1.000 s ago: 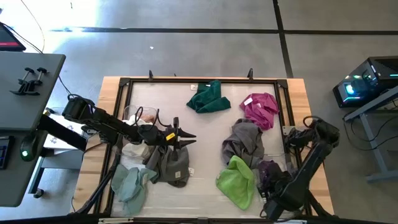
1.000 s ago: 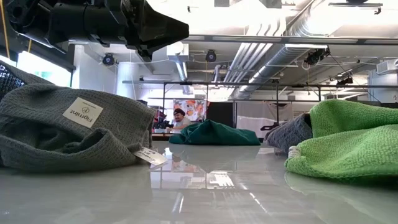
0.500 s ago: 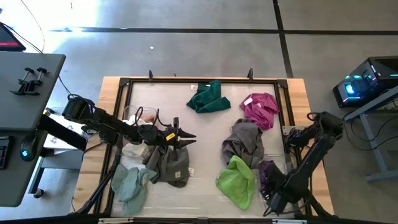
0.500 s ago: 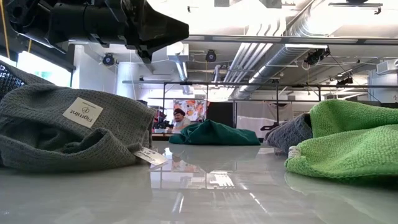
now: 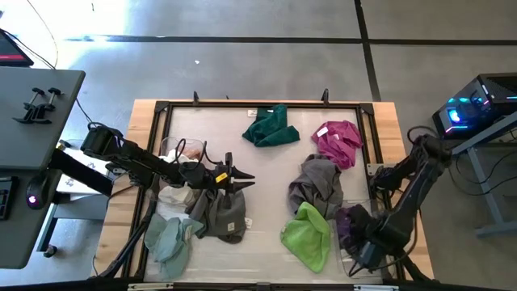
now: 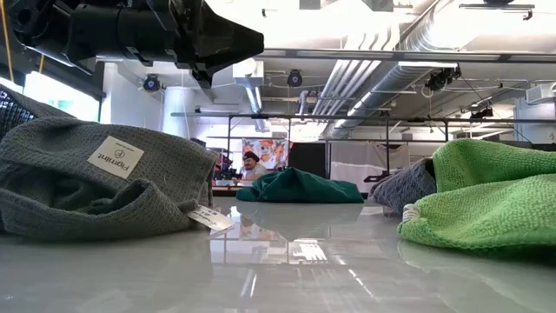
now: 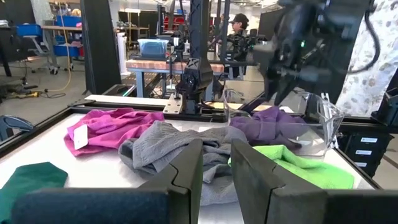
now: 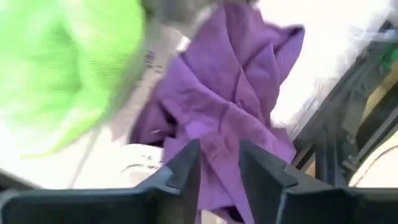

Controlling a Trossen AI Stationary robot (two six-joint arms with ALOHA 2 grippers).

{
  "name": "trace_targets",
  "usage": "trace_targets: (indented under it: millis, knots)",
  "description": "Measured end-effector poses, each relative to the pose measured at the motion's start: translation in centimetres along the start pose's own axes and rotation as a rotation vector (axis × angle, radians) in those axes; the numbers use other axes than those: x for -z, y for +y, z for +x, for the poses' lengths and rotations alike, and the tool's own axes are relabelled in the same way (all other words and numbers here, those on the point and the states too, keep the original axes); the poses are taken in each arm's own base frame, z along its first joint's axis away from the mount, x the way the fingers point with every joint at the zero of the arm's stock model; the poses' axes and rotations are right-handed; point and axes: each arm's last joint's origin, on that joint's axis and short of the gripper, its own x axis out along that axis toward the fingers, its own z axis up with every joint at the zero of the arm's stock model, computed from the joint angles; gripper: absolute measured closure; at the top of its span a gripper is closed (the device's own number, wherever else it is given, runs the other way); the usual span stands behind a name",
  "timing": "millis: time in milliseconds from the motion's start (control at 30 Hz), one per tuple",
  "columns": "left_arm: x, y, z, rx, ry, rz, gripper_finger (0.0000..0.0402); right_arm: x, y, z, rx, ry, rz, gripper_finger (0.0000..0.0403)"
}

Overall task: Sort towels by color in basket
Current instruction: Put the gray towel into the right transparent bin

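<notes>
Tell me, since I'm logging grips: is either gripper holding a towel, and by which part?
Left gripper: nothing between its parted fingers, above the grey towel. Right gripper: fingers parted over the purple towel; whether it pinches cloth cannot be told.

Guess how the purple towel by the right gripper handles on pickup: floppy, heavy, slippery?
Probably floppy: the purple towel lies crumpled in soft folds, so it should drape and trail from a pinch. Likely light for its size, being thin cloth. Snagging seems possible: it sits beside the lime green towel and inside a clear container, so an edge may drag.
</notes>
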Motion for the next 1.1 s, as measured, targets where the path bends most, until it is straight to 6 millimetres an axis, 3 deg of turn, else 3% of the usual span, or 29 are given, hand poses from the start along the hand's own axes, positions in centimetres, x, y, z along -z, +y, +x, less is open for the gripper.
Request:
trace_targets:
  millis: [200, 400, 567, 733, 933, 1100]
  knots:
    - [0.0, 0.0, 0.0, 0.002, 0.0, -0.016, 0.033, -0.8, -0.2, -2.7, -0.028, -0.153, -0.178, 0.0279]
    - [0.0, -0.1, 0.0, 0.003, 0.0, -0.051, 0.033, -2.7, -0.7, -3.2, 0.047, -0.367, -0.239, 0.0279]
    - [0.0, -0.1, 0.0, 0.003, 0.001, -0.061, 0.033, -4.2, 0.0, -2.9, 0.051, -0.476, -0.315, 0.0279]
    - [0.1, -0.1, 0.0, 0.002, 0.006, -0.052, 0.033, -5.7, 1.8, -2.6, 0.006, -0.474, -0.553, 0.0279]
    - [0.1, -0.1, 0.0, 0.002, 0.008, -0.05, 0.033, -8.7, 5.0, -1.7, -0.23, -0.564, -0.794, 0.0287]
    - [0.1, -0.1, 0.0, 0.004, 0.009, -0.05, 0.033, -10.9, 5.5, 0.8, -0.387, -0.59, -0.876, 0.03]
